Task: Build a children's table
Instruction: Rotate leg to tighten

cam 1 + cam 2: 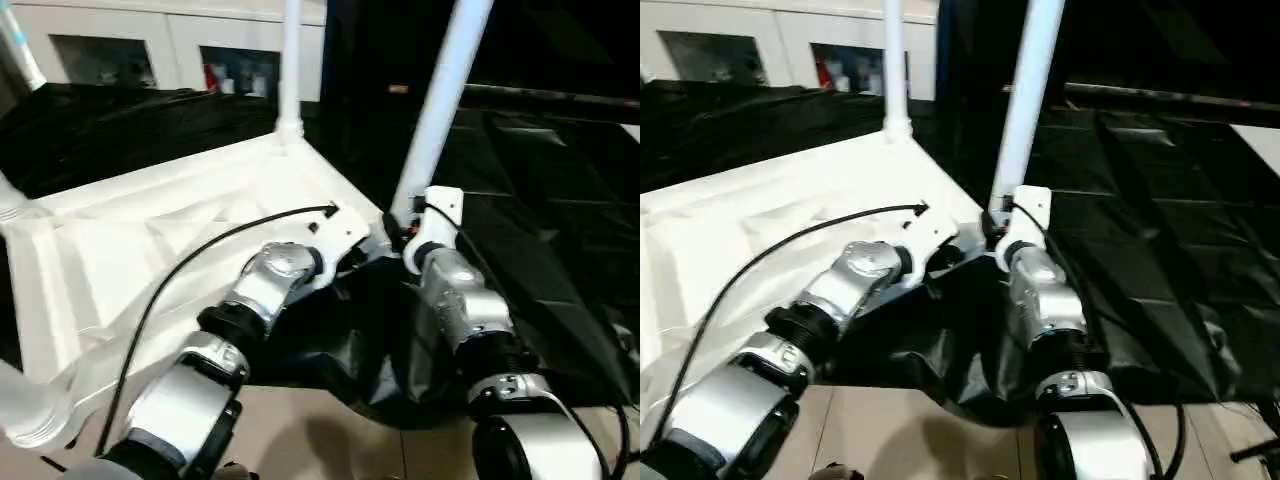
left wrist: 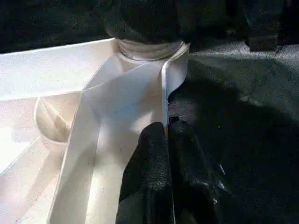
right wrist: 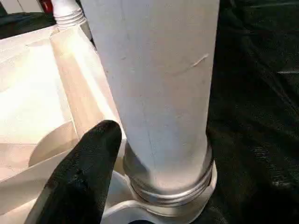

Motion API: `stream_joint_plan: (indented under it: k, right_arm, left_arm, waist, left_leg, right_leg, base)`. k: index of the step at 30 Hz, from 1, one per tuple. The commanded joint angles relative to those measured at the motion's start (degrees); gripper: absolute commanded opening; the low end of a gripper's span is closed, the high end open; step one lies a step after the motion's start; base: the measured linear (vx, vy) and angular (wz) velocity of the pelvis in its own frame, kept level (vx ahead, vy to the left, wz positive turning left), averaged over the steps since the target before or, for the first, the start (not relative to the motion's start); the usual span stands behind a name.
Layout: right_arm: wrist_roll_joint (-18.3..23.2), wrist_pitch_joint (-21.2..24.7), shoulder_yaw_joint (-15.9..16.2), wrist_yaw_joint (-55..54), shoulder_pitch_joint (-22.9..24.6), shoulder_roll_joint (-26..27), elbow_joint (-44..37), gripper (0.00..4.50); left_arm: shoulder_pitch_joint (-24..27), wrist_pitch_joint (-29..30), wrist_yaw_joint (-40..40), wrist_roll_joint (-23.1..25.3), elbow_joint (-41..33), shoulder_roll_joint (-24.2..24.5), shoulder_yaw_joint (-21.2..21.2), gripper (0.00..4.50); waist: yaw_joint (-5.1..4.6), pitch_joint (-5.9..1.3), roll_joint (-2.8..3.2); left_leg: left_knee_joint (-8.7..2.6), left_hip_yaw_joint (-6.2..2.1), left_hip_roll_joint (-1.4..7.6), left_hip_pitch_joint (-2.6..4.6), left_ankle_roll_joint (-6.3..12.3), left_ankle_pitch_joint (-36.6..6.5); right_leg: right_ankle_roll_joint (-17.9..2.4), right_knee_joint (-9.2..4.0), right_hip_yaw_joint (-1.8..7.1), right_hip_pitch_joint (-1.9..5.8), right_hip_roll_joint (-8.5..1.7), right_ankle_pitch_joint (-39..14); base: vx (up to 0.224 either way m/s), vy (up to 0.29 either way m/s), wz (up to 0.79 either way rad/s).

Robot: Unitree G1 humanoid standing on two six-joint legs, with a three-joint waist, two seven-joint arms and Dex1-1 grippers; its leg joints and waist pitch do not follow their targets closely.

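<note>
The children's table top [image 1: 150, 240] lies upside down on the black drape, ribs up. White legs stand in its corner sockets: one at the near right corner [image 1: 440, 100], one at the far corner [image 1: 291, 60]. My left gripper [image 2: 168, 126] is shut on the thin rim wall [image 2: 164, 93] of the top, just short of the near right socket [image 2: 149, 49]. My right gripper [image 1: 402, 236] sits low at the base of the near right leg [image 3: 159, 84], which rises directly in front of it above its threaded collar [image 3: 168, 193].
Black cloth [image 1: 540, 200] covers the work surface and hangs over its front edge above the tan floor [image 1: 330, 440]. A black cable [image 1: 180, 270] arcs over my left forearm. Two more legs stand at the left [image 1: 20, 50], [image 1: 20, 400]. White cabinets [image 1: 150, 50] line the back.
</note>
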Motion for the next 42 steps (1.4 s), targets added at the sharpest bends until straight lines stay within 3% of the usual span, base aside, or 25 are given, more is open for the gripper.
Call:
stream_joint_plan:
  k: [1, 4, 7, 10, 11, 13, 19, 28, 39, 42]
  right_arm:
    - [0.0, -0.5, 2.5, 2.8, -0.7, 0.4, 1.0, 3.50]
    - [-0.5, -0.2, 3.0, 5.1, 0.1, -1.1, -0.8, 3.70]
    - [-1.1, 5.0, 6.6, 14.5, 3.5, -6.4, -8.4, 3.96]
    - [0.2, 10.3, 8.3, 21.8, 6.4, -11.7, -13.9, 4.13]
    - [0.3, 10.6, 9.0, 24.2, 7.3, -13.7, -15.2, 4.30]
    - [0.6, 10.2, 9.7, 27.9, 8.4, -16.3, -16.4, 4.43]
    - [4.7, 11.6, 12.4, 43.8, 12.4, -23.8, -23.5, 4.47]
    - [5.0, 11.5, 14.1, 50.0, 12.2, -26.3, -24.9, 4.47]
    - [2.5, 10.4, 15.1, 48.8, 11.6, -25.9, -22.7, 3.41]
    - [2.4, 10.2, 15.1, 48.6, 11.6, -25.8, -22.4, 3.30]
  left_arm:
    - [-1.3, -3.4, -1.8, -0.7, -1.3, -0.3, 0.3, 0.00]
    - [-0.9, -4.3, -3.6, -1.0, -1.8, 0.3, 0.3, 0.00]
    - [0.4, -5.6, -8.2, -1.7, -4.4, 2.4, 0.0, 0.00]
    - [1.8, -6.6, -12.9, -2.7, -6.8, 4.7, -0.4, 0.00]
    - [2.4, -6.5, -14.7, -3.0, -7.6, 5.6, -0.6, 0.00]
    - [3.4, -6.8, -17.9, -3.6, -8.9, 6.9, -0.9, 0.00]
    - [7.0, -7.2, -28.6, -6.3, -14.8, 11.1, -1.9, 0.00]
    - [9.8, -4.7, -33.5, -7.8, -21.0, 13.5, -2.2, 0.00]
    - [11.0, -3.2, -34.0, -7.5, -23.5, 14.1, -2.2, 0.00]
    - [11.0, -3.0, -34.0, -7.5, -23.7, 14.2, -2.2, 0.00]
  waist:
    - [0.12, -4.57, -0.30]
    - [0.04, -4.59, -0.38]
    - [0.21, -4.77, -0.49]
    - [0.47, -4.79, -0.49]
    - [0.56, -4.70, -0.25]
    - [0.92, -4.69, -0.36]
    - [1.19, -4.43, -0.19]
    - [1.57, -4.37, -0.24]
    - [1.82, -4.49, -0.28]
    - [1.81, -4.52, -0.27]
  left_leg:
    - [-3.79, 0.30, 0.53, 1.01, 1.29, -11.2]
    - [-3.75, 0.28, 0.51, 0.81, 1.62, -10.3]
    - [-3.48, 0.28, 0.48, 0.52, 3.83, -6.8]
    - [-3.37, 0.32, 0.64, 0.76, 4.92, -6.2]
    - [-3.43, 0.31, 0.70, 0.83, 4.90, -6.5]
    - [-3.39, 0.48, 0.78, 0.94, 4.55, -7.4]
    - [-3.75, 0.34, 1.05, 0.98, 3.39, -11.2]
    - [-3.78, 0.39, 1.22, 1.17, 2.24, -11.5]
    - [-3.66, 0.41, 1.05, 1.01, 2.09, -9.9]
    - [-3.66, 0.40, 1.06, 1.04, 2.14, -9.9]
  right_leg:
    - [-12.3, -4.31, 1.96, 3.23, -2.46, -7.8]
    - [-12.3, -4.16, 1.94, 3.38, -2.40, -6.8]
    - [-13.0, -3.55, 1.92, 3.85, -2.24, -1.0]
    - [-14.3, -3.41, 1.89, 3.77, -2.35, 0.3]
    - [-14.3, -3.51, 1.91, 3.66, -2.32, -0.1]
    - [-14.7, -3.59, 1.95, 3.51, -2.39, -1.1]
    - [-14.2, -3.97, 1.89, 3.43, -2.45, -5.4]
    - [-13.9, -4.06, 1.99, 2.97, -2.64, -7.8]
    - [-13.6, -3.79, 1.94, 3.08, -2.51, -6.0]
    - [-13.5, -3.78, 1.95, 3.07, -2.50, -5.9]
  base:
    - [0.000, 0.000, 0.00]
    - [0.000, 0.000, 0.00]
    - [0.000, 0.000, 0.00]
    - [0.000, 0.000, 0.00]
    - [0.000, 0.000, 0.00]
    - [0.000, 0.000, 0.00]
    - [0.000, 0.000, 0.00]
    - [0.000, 0.000, 0.00]
    - [0.000, 0.000, 0.00]
    - [0.000, 0.000, 0.00]
